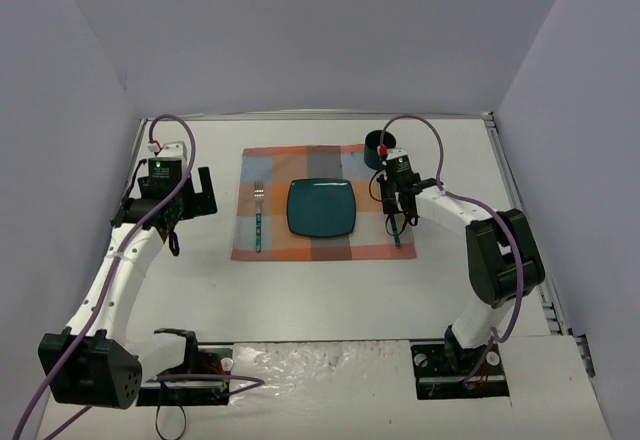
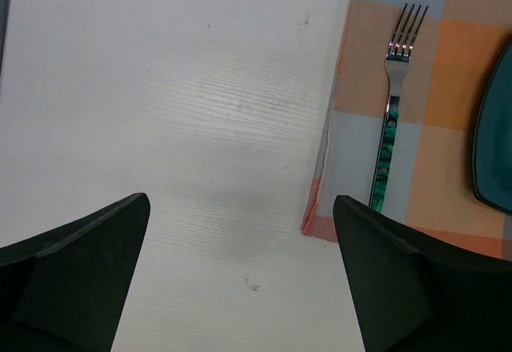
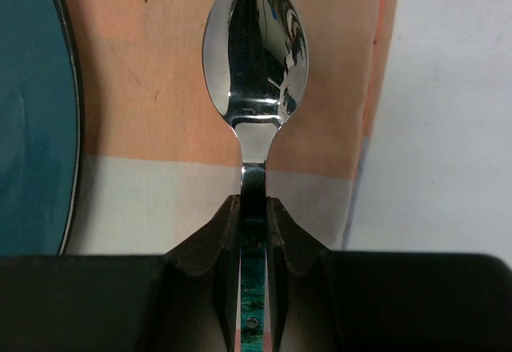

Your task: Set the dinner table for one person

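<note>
Steel spoon (image 3: 254, 56) tight in right gripper (image 3: 254, 206)

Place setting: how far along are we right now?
Done: plate centred on the placemat, fork left of it, cup by the mat's far right corner. In hand: right gripper shut on the spoon, right of the plate. Remaining: release the spoon. Left gripper is open, empty.
</note>
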